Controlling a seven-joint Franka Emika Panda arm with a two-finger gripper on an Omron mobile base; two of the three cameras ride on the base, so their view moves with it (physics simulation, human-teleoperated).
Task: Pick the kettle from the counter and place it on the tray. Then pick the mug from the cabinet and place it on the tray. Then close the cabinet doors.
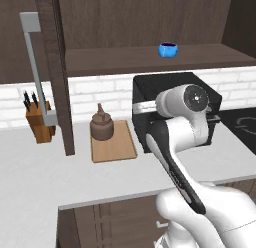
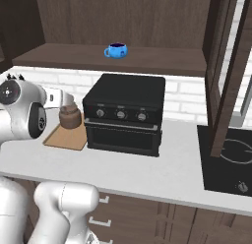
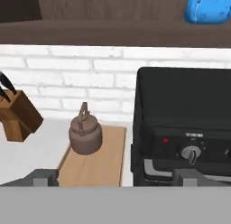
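Note:
The dark-brown kettle (image 1: 102, 124) (image 3: 85, 133) stands upright on the light-wood tray (image 1: 120, 149) (image 3: 110, 160), at its back left part. The tray lies on the pale counter (image 1: 30, 162), just left of the oven. A blue mug (image 1: 168, 49) (image 2: 116, 50) (image 3: 208, 8) sits on the shelf of the open cabinet (image 1: 125, 59), above the oven. My gripper (image 3: 116, 178) is open and empty, held in front of the tray and the oven and higher than the kettle. Both cabinet doors (image 1: 59, 77) (image 2: 226, 66) stand swung open.
A black oven (image 2: 125, 112) with knobs stands on the counter right of the tray. A tan knife block (image 1: 39, 121) sits at the left by the wall. A black cooktop (image 2: 231, 159) lies at the right. The open left door hangs over the counter between knife block and tray.

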